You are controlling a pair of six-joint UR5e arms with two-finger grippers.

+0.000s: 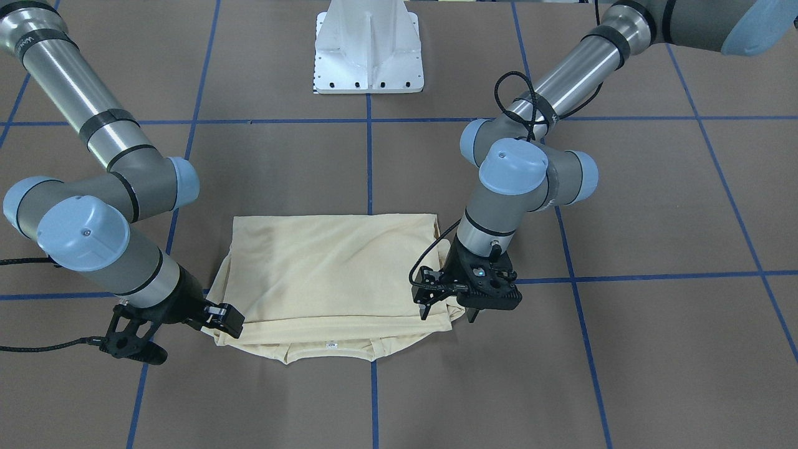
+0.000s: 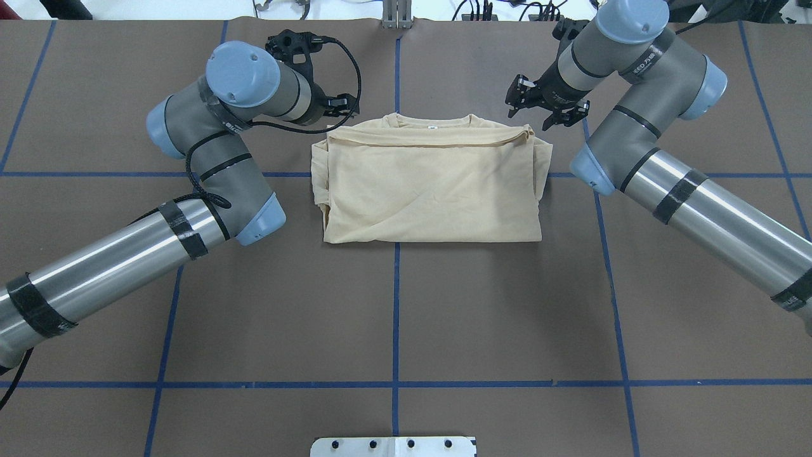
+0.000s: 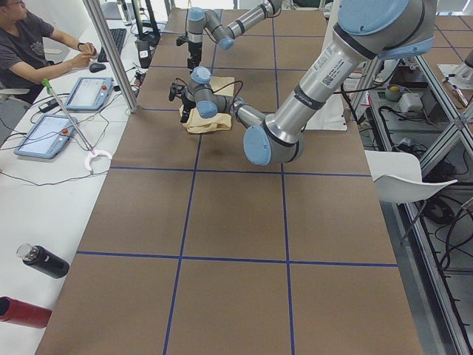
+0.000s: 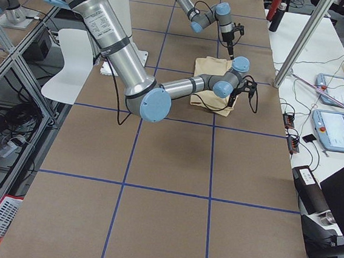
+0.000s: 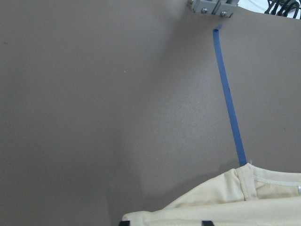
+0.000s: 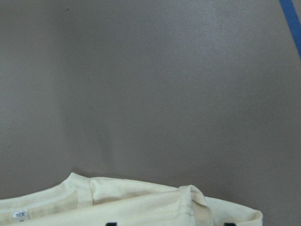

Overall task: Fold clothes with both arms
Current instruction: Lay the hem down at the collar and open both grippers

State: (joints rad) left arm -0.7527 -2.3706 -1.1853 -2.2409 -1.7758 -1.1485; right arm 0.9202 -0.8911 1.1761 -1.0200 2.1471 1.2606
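Table (image 2: pixel 444 304): T-shirt lies mid-table.
T-shirt (image 2: pixel 431 184): folded to a rectangle, print hidden. We judge it nearly done, perhaps one halving left.
Left gripper (image 2: pixel 335 108): fingers apart, at its far corner.
Right gripper (image 2: pixel 539 109): fingers apart, opposite corner.
Neck label (image 2: pixel 431 127): exposed.

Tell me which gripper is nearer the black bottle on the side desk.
Left. The left gripper is at the T-shirt corner toward the table end nearest the black bottle; the right gripper is at the opposite corner, farther away.
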